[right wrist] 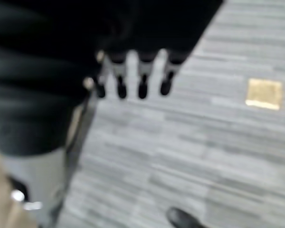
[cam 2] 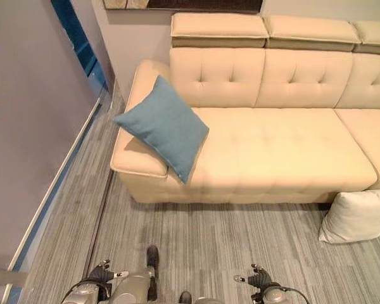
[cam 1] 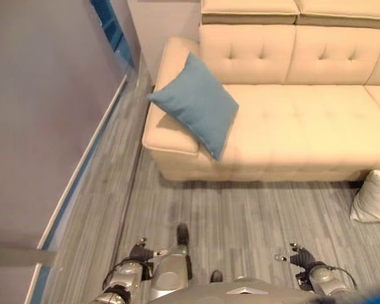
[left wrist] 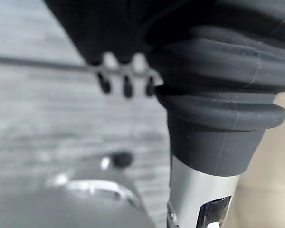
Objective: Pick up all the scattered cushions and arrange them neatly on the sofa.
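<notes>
1. A grey wall (cam 1: pixel 44 126) fills the left side of the head views, with a pale skirting strip running down its foot to the lower left corner.
2. The striped grey floor (cam 2: pixel 240 234) spreads across the bottom half of the frame, from the wall to the right edge.
3. The left hand (cam 1: pixel 141 251) hangs low at the bottom left of centre in the left eye view, over the floor and well apart from the sofa. In its wrist view the fingers (left wrist: pixel 127 85) point out straight and loosely spread, with nothing between them.
4. A blue cushion (cam 2: pixel 163 128) sits in the upper left of centre. It is tilted on one corner, leaning on the sofa's left armrest, with its lower corner hanging over the front edge of the seat.
5. The cream sofa (cam 2: pixel 278 152) stretches from the upper centre to the right edge, with a tufted seat and back and padded headrests on top.
6. The right hand (cam 2: pixel 258 277) shows at the bottom right of centre, also over bare floor. Its wrist view shows the fingers (right wrist: pixel 142 85) straight and relaxed, holding nothing.
7. A white cushion (cam 2: pixel 358 216) lies on the floor at the right edge, just in front of the sofa's base and touching it or nearly so.
8. A small gold square (right wrist: pixel 264 93) is set in the floor in the upper right of the right wrist view.
</notes>
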### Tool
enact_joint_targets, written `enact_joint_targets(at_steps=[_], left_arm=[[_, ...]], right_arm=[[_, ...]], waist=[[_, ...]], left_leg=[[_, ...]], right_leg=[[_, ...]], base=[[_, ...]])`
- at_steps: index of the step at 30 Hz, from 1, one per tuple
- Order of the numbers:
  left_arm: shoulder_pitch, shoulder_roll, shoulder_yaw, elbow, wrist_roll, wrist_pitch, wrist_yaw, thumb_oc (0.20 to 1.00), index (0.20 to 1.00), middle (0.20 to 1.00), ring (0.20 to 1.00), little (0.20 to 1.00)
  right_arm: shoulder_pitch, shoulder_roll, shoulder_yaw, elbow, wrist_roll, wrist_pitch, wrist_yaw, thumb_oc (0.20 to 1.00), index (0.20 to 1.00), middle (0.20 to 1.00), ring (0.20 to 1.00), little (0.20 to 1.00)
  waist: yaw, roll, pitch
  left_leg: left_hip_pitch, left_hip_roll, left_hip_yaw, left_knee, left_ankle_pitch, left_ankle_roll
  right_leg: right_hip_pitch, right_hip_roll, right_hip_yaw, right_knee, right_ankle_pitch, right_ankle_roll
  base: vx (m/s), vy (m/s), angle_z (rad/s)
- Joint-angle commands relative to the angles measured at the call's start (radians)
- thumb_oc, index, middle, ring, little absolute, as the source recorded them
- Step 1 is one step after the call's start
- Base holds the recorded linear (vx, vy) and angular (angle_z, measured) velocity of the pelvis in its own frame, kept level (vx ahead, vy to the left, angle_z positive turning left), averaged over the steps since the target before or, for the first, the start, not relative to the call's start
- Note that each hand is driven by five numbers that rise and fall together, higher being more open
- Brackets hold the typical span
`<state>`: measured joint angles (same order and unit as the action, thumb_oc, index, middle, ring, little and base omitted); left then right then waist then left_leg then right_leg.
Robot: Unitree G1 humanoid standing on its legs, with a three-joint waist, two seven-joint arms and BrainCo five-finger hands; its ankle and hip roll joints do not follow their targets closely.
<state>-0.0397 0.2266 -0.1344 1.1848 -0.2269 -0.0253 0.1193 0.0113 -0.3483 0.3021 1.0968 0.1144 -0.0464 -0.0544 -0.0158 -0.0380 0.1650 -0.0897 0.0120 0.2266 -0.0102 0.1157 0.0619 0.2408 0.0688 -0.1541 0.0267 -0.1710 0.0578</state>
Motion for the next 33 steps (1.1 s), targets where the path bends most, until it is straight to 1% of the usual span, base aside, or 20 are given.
enact_joint_targets(at_steps=[1, 3, 4, 6, 7, 9, 10, 11, 13, 17, 19, 20, 21, 22, 25, 27, 29, 30, 31, 33], left_arm=[[-0.017, 0.032, 0.001, -0.049, -0.017, -0.010, 0.016, 1.000, 1.000, 1.000, 1.000, 1.000], [-0.022, 0.039, 0.000, -0.050, -0.016, -0.009, 0.015, 1.000, 1.000, 1.000, 1.000, 1.000], [-0.027, 0.043, -0.001, -0.057, -0.018, -0.009, 0.020, 1.000, 1.000, 1.000, 1.000, 1.000], [-0.029, 0.046, -0.003, -0.065, -0.019, -0.010, 0.021, 1.000, 1.000, 1.000, 1.000, 1.000], [-0.035, 0.045, 0.002, -0.063, -0.022, -0.012, 0.021, 1.000, 1.000, 1.000, 1.000, 1.000], [-0.036, 0.043, 0.006, -0.059, -0.018, -0.013, 0.018, 1.000, 1.000, 1.000, 1.000, 1.000], [-0.036, 0.042, 0.006, -0.059, -0.018, -0.013, 0.018, 1.000, 1.000, 1.000, 1.000, 1.000], [-0.041, 0.038, 0.009, -0.052, -0.006, -0.013, 0.014, 1.000, 1.000, 1.000, 1.000, 1.000], [-0.041, 0.037, 0.013, -0.050, 0.000, -0.017, 0.012, 1.000, 1.000, 1.000, 1.000, 1.000], [-0.035, 0.022, 0.004, -0.048, 0.008, -0.022, 0.007, 1.000, 1.000, 1.000, 1.000, 1.000], [-0.039, 0.011, -0.019, -0.044, 0.016, -0.019, 0.001, 1.000, 1.000, 1.000, 1.000, 1.000], [-0.039, 0.011, -0.019, -0.044, 0.016, -0.019, 0.001, 1.000, 1.000, 1.000, 1.000, 1.000], [-0.043, 0.005, -0.027, -0.043, 0.018, -0.017, -0.002, 1.000, 1.000, 1.000, 1.000, 1.000], [-0.061, 0.009, -0.049, -0.066, 0.015, -0.020, -0.004, 1.000, 1.000, 1.000, 1.000, 1.000], [-0.074, 0.010, -0.061, -0.085, -0.008, -0.019, -0.003, 1.000, 1.000, 1.000, 1.000, 1.000], [-0.080, 0.010, -0.069, -0.083, -0.006, -0.015, -0.006, 1.000, 1.000, 1.000, 1.000, 1.000], [-0.072, 0.011, -0.074, -0.091, 0.002, -0.014, -0.005, 1.000, 1.000, 1.000, 1.000, 1.000], [-0.068, 0.011, -0.072, -0.088, 0.002, -0.012, -0.003, 1.000, 1.000, 1.000, 1.000, 1.000], [-0.068, 0.010, -0.072, -0.088, 0.002, -0.012, -0.003, 1.000, 1.000, 1.000, 1.000, 1.000], [-0.063, 0.012, -0.071, -0.101, 0.001, -0.013, 0.003, 1.000, 1.000, 1.000, 1.000, 1.000]], right_arm=[[-0.058, 0.006, -0.029, -0.083, 0.001, -0.029, -0.003, 1.000, 1.000, 1.000, 1.000, 1.000], [-0.060, 0.007, -0.030, -0.091, 0.000, -0.028, -0.002, 1.000, 1.000, 1.000, 1.000, 1.000], [-0.061, 0.010, -0.031, -0.103, 0.002, -0.030, -0.005, 1.000, 1.000, 1.000, 1.000, 1.000], [-0.065, 0.009, -0.031, -0.105, 0.003, -0.026, -0.005, 1.000, 1.000, 1.000, 1.000, 1.000], [-0.078, 0.006, -0.027, -0.106, 0.003, -0.027, -0.004, 1.000, 1.000, 1.000, 1.000, 1.000], [-0.086, 0.006, -0.023, -0.101, 0.001, -0.027, -0.004, 1.000, 1.000, 1.000, 1.000, 1.000], [-0.085, 0.006, -0.023, -0.101, 0.001, -0.027, -0.004, 1.000, 1.000, 1.000, 1.000, 1.000], [-0.086, 0.006, -0.023, -0.099, 0.000, -0.028, -0.003, 1.000, 1.000, 1.000, 1.000, 1.000], [-0.084, 0.005, -0.022, -0.100, -0.005, -0.025, 0.000, 1.000, 1.000, 1.000, 1.000, 1.000], [-0.069, 0.000, -0.021, -0.097, -0.012, -0.023, 0.004, 1.000, 1.000, 1.000, 1.000, 1.000], [-0.058, -0.019, -0.025, -0.099, -0.008, -0.024, 0.006, 1.000, 1.000, 1.000, 1.000, 1.000], [-0.058, -0.019, -0.025, -0.099, -0.008, -0.024, 0.006, 1.000, 1.000, 1.000, 1.000, 1.000], [-0.050, -0.024, -0.032, -0.098, -0.002, -0.025, 0.007, 1.000, 1.000, 1.000, 1.000, 1.000], [-0.043, -0.032, -0.038, -0.106, 0.018, -0.029, 0.003, 1.000, 1.000, 1.000, 1.000, 1.000], [-0.038, -0.036, -0.036, -0.113, 0.030, -0.028, 0.002, 1.000, 1.000, 1.000, 1.000, 1.000], [-0.037, -0.031, -0.037, -0.108, 0.039, -0.026, 0.000, 1.000, 1.000, 1.000, 1.000, 1.000], [-0.032, -0.030, -0.040, -0.116, 0.040, -0.026, -0.001, 1.000, 1.000, 1.000, 1.000, 1.000], [-0.029, -0.030, -0.041, -0.129, 0.041, -0.029, -0.003, 1.000, 1.000, 1.000, 1.000, 1.000], [-0.028, -0.030, -0.041, -0.129, 0.041, -0.029, -0.003, 1.000, 1.000, 1.000, 1.000, 1.000], [-0.011, -0.028, -0.046, -0.155, 0.044, -0.032, -0.006, 1.000, 1.000, 1.000, 1.000, 1.000]], waist=[[0.040, -0.028, 0.041], [0.037, -0.026, 0.047], [0.031, -0.017, 0.054], [0.027, -0.014, 0.055], [0.017, -0.003, 0.056], [0.005, -0.006, 0.056], [0.005, -0.004, 0.058], [-0.015, -0.007, 0.061], [-0.033, -0.008, 0.065], [-0.045, -0.005, 0.057], [-0.060, 0.007, 0.050], [-0.062, 0.008, 0.050], [-0.066, 0.006, 0.052], [-0.066, -0.016, 0.070], [-0.052, -0.036, 0.088], [-0.045, -0.037, 0.087], [-0.040, -0.030, 0.077], [-0.035, -0.023, 0.073], [-0.036, -0.024, 0.074], [-0.038, -0.021, 0.074]], left_leg=[[0.096, -0.007, 0.002, -0.018, -0.046, -0.100], [0.111, -0.009, 0.003, -0.017, -0.056, -0.093], [0.141, -0.009, 0.011, -0.013, -0.083, -0.084], [0.154, -0.011, 0.011, -0.018, -0.092, -0.082], [0.196, -0.016, 0.005, -0.035, -0.116, -0.086], [0.220, -0.027, -0.003, -0.039, -0.133, -0.089], [0.224, -0.025, -0.004, -0.039, -0.135, -0.089], [0.261, -0.038, -0.022, -0.049, -0.154, -0.094], [0.289, -0.044, -0.042, -0.053, -0.167, -0.097], [0.320, -0.050, -0.067, -0.045, -0.192, -0.099], [0.303, -0.039, -0.085, 0.057, -0.178, -0.125], [0.301, -0.038, -0.087, 0.060, -0.180, -0.125], [0.276, -0.028, -0.071, 0.124, -0.154, -0.152], [0.190, 0.009, -0.037, 0.312, -0.079, -0.197], [0.116, 0.047, -0.008, 0.413, -0.055, -0.204], [0.092, 0.078, 0.021, 0.316, -0.070, -0.184], [0.102, 0.086, 0.015, 0.175, -0.088, -0.172], [0.086, 0.106, 0.009, 0.109, -0.059, -0.178], [0.091, 0.104, 0.009, 0.103, -0.057, -0.178], [0.068, 0.143, 0.034, 0.069, 0.001, -0.196]], right_leg=[[-0.164, -0.141, 0.012, 0.234, 0.166, 0.094], [-0.196, -0.148, 0.018, 0.295, 0.182, 0.105], [-0.240, -0.174, -0.011, 0.362, 0.206, 0.108], [-0.263, -0.176, -0.014, 0.364, 0.203, 0.102], [-0.321, -0.162, -0.038, 0.265, 0.186, 0.086], [-0.353, -0.155, -0.032, 0.153, 0.208, 0.084], [-0.347, -0.152, -0.034, 0.149, 0.209, 0.084], [-0.387, -0.143, -0.009, 0.028, 0.261, 0.096], [-0.413, -0.134, 0.029, -0.007, 0.286, 0.107], [-0.397, -0.138, 0.046, 0.012, 0.298, 0.101], [-0.367, -0.132, 0.050, 0.020, 0.286, 0.073], [-0.366, -0.132, 0.048, 0.020, 0.286, 0.073], [-0.339, -0.135, 0.032, 0.010, 0.278, 0.063], [-0.292, -0.148, 0.018, 0.002, 0.258, 0.035], [-0.245, -0.146, 0.001, -0.006, 0.221, 0.007], [-0.219, -0.143, -0.006, -0.014, 0.200, 0.011], [-0.205, -0.140, -0.006, -0.021, 0.186, 0.025], [-0.197, -0.137, -0.005, -0.023, 0.178, 0.032], [-0.194, -0.137, -0.005, -0.023, 0.176, 0.032], [-0.168, -0.141, -0.008, -0.017, 0.150, 0.029]], base=[[0.22, 0.117, 0.15], [0.17, 0.084, 0.03], [0.14, 0.056, 0.23], [0.25, 0.048, 0.39], [0.38, 0.012, 0.39], [0.29, -0.026, -0.05], [0.32, -0.061, -0.22], [0.30, -0.055, -0.09], [0.29, -0.056, 0.07], [0.24, -0.087, 0.26], [0.27, -0.151, 0.49], [0.11, -0.098, 0.44], [0.11, -0.186, 0.60], [0.13, -0.249, 0.72], [0.13, -0.182, 0.61], [0.16, -0.041, -0.01], [0.21, 0.053, 0.07], [0.16, 0.062, 0.11], [0.14, 0.055, 0.04], [0.21, 0.104, -0.01]])
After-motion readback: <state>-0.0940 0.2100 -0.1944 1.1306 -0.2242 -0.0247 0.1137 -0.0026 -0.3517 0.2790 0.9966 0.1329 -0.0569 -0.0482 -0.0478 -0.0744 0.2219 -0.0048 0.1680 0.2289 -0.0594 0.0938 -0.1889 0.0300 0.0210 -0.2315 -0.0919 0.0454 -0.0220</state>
